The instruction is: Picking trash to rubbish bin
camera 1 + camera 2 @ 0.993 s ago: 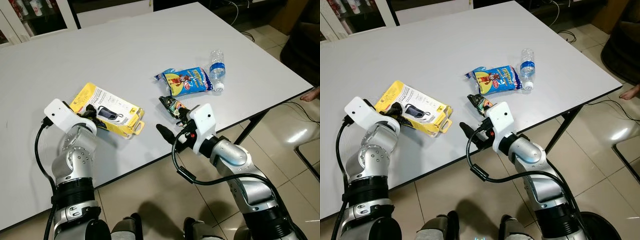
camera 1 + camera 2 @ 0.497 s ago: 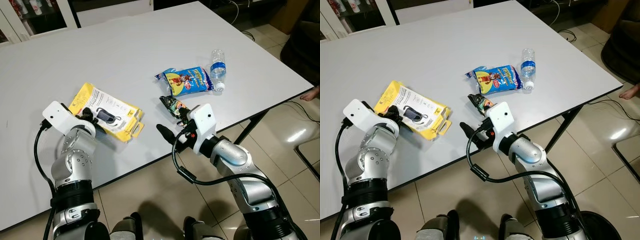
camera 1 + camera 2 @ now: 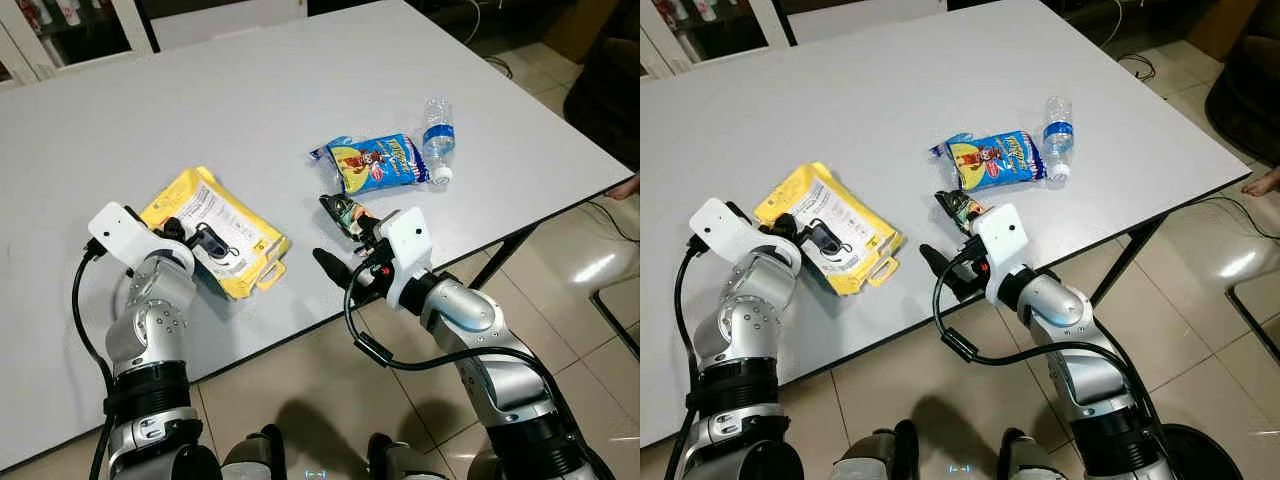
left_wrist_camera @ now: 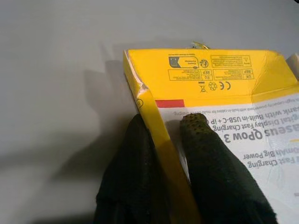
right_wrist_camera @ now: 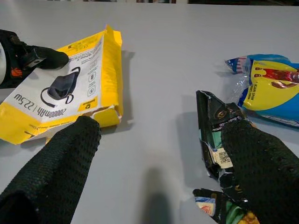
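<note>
Yellow box [image 3: 225, 231] sits pinched at its edge by the left gripper [image 4: 163, 140] – the right gripper [image 5: 163, 154] gapes beside a dark wrapper [image 5: 216, 128].

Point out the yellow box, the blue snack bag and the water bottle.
yellow box [image 3: 222, 233], left eye view, on its white printed face.
blue snack bag [image 3: 375, 163], left eye view, on its middle.
water bottle [image 3: 1057, 134], right eye view, on its label.

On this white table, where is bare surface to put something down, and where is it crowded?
The white table is bare across its far half, beyond the yellow cardboard box and the blue snack bag. A smaller bare strip lies between box and bag. The near right edge is crowded: dark torn wrapper, clear plastic bottle, right gripper.
</note>
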Controlling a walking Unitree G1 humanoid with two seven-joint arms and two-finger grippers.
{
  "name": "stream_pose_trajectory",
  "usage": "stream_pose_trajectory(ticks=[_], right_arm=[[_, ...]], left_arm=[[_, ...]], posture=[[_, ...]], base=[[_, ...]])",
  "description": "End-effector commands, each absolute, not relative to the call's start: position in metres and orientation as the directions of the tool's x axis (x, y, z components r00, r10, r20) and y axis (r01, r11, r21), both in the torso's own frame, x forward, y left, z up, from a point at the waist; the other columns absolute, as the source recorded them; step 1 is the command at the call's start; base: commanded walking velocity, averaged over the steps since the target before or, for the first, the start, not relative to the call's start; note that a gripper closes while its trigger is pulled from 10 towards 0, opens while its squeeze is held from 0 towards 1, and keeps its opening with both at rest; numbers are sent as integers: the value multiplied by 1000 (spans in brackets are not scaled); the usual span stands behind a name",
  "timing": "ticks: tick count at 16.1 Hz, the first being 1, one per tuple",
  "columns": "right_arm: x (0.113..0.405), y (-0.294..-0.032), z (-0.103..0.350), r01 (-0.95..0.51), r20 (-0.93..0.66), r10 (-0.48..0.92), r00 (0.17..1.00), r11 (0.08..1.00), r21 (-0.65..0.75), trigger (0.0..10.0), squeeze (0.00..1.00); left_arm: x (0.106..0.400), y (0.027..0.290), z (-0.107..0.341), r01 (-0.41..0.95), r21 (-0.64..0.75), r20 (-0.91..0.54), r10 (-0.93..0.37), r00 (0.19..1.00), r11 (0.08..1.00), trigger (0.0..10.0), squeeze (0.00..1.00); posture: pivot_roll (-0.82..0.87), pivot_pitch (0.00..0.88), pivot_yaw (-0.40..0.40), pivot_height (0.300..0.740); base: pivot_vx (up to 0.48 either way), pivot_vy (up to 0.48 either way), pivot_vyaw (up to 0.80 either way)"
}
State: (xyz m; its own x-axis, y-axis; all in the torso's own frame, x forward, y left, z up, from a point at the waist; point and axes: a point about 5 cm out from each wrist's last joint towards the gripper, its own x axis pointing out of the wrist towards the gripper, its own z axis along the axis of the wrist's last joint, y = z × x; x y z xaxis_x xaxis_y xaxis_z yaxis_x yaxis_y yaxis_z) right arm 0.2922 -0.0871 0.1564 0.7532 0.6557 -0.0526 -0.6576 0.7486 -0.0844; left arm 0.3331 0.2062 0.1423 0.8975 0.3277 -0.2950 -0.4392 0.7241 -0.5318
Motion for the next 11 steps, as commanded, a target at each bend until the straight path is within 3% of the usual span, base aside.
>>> stream_pose_trajectory(ticks=[1,11], right_arm=[[290,-88,157,-656,-48,655,754,750,-84,10000,0],[292,-88,158,-645,-36,644,764,761,-76,10000,0]], left_arm=[[326,201,116,-471,-497,-395,294,871,729,0,0],[311,210,137,-330,-190,-168,301,939,925,0,0]], posture=[[-104,184,25,740],[-94,183,27,740]], base=[[0,0,0],[0,0,0]])
